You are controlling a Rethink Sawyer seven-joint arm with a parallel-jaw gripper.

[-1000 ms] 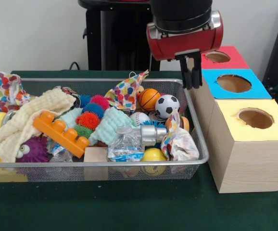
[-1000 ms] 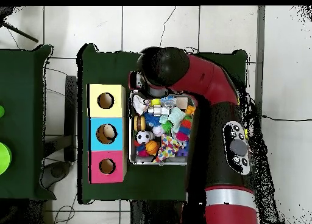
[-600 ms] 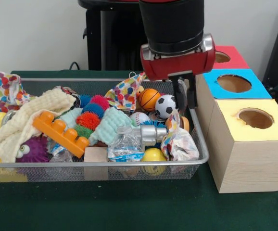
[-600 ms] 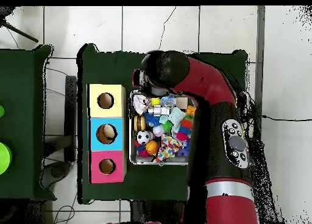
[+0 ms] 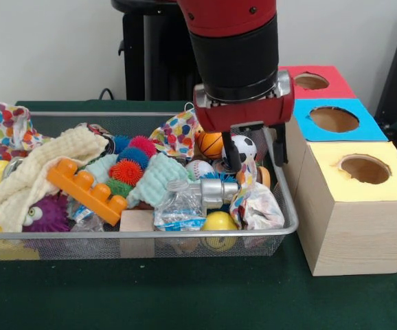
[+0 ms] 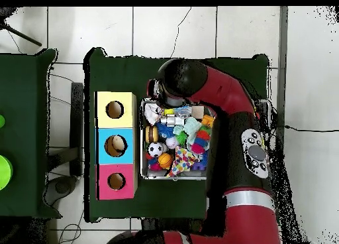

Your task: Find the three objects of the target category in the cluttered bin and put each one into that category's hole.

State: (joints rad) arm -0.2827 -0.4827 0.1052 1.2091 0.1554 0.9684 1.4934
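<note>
Gripper (image 5: 255, 155) hung right of frame centre over the wire bin (image 5: 284, 206), fingers (image 5: 231, 160) spread apart and holding nothing. One finger sat just in front of the soccer ball (image 5: 242, 146); basketball (image 5: 211, 144) just left of it, baseball (image 5: 199, 169) below. Three-hole box (image 5: 349, 206) stood at right on the desk (image 5: 185, 295).
</note>
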